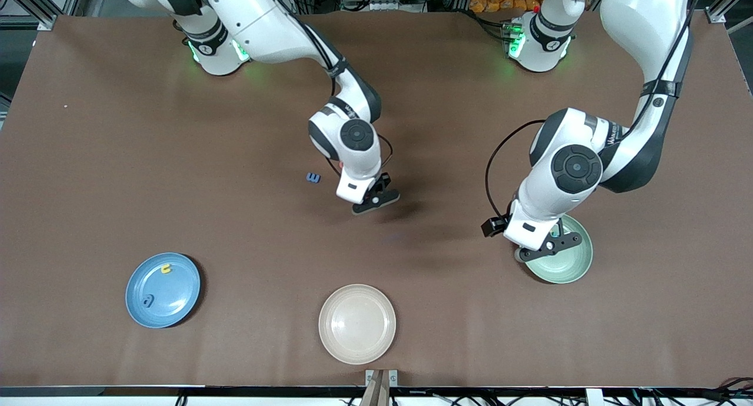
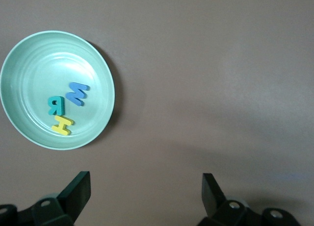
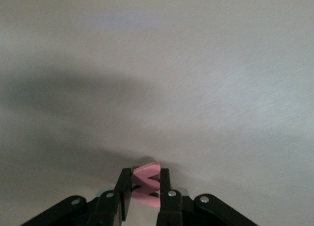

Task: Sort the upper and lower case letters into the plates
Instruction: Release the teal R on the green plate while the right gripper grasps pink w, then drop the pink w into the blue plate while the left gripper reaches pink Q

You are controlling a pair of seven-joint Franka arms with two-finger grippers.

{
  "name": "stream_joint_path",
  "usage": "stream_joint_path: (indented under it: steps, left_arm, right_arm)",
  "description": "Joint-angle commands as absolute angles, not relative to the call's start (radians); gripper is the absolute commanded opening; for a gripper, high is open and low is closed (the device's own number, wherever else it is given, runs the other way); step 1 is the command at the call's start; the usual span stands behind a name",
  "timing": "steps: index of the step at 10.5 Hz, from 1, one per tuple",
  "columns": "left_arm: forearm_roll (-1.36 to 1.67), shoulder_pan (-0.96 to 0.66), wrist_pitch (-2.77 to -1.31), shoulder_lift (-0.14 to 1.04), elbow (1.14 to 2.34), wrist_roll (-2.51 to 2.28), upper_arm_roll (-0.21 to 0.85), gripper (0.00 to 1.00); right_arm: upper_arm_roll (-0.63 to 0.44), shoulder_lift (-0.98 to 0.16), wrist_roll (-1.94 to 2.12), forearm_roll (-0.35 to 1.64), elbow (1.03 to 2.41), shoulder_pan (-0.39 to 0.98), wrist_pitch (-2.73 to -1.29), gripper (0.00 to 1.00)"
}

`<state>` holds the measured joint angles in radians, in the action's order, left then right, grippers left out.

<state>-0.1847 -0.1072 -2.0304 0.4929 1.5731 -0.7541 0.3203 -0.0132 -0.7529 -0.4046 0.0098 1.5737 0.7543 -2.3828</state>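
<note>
Two arms bent down over the brown desk (image 1: 117, 159).
Right hand (image 3: 145, 192) pinches a zigzag pink foam letter (image 3: 145, 183) mid-desk; left hand (image 2: 146, 191), fingers spread, hangs over the glossy mint plate (image 2: 29, 64) holding three flat letters (image 2: 64, 106).

The left arm covered a good chunk of the mint green plate (image 1: 573, 265) in the front view, so only a bit of one letter in it showed there. The right hand (image 3: 145, 187) had its pink letter (image 3: 146, 183) squeezed between the fingers (image 3: 125, 191), lower part tucked out of sight, and I honestly couldn't say which letter it was. From the front that letter was completely hidden under the hand. The blue letter (image 1: 313, 177) on the tabletop (image 1: 117, 159) was too tiny to read, same for the yellow letter (image 1: 166, 270) and the blue-grey letter (image 1: 147, 301) in the blue plate (image 1: 176, 312). Both arms ran off the top edge.
</note>
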Motion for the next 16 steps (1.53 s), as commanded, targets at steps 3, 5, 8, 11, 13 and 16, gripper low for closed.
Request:
stream_joint_path:
  steps: [3,5,8,11,13,16]
  left_arm:
    - [-0.149,-0.184,-2.026,0.497,1.583,-0.712,0.370,1.00]
    - [-0.137,-0.242,-2.061,0.512,1.569,-0.650,0.400,1.00]
    - [-0.124,-0.382,-2.088,0.572,1.510,-0.781,0.405,1.00]
    - [-0.127,-0.478,-2.251,0.653,1.506,-0.474,0.405,1.00]
    - [-0.127,-0.529,-2.414,0.736,1.506,-0.151,0.402,1.00]
    - [-0.213,-0.613,-2.546,0.814,1.506,0.074,0.391,1.00]
  right_arm:
    - [-0.012,-0.527,-0.379,0.037,1.566,0.577,-2.080,0.00]
    - [-0.040,-0.525,-0.379,-0.026,1.528,0.499,-2.043,0.00]
    - [-0.054,-0.554,-0.344,-0.110,1.499,0.306,-2.069,0.00]
    - [-0.054,-0.629,-0.190,-0.110,1.499,0.111,-2.179,0.00]
    - [-0.054,-0.684,-0.189,-0.112,1.499,0.062,-2.279,0.00]
    - [-0.054,-0.732,-0.183,-0.126,1.462,-0.001,-2.325,0.02]
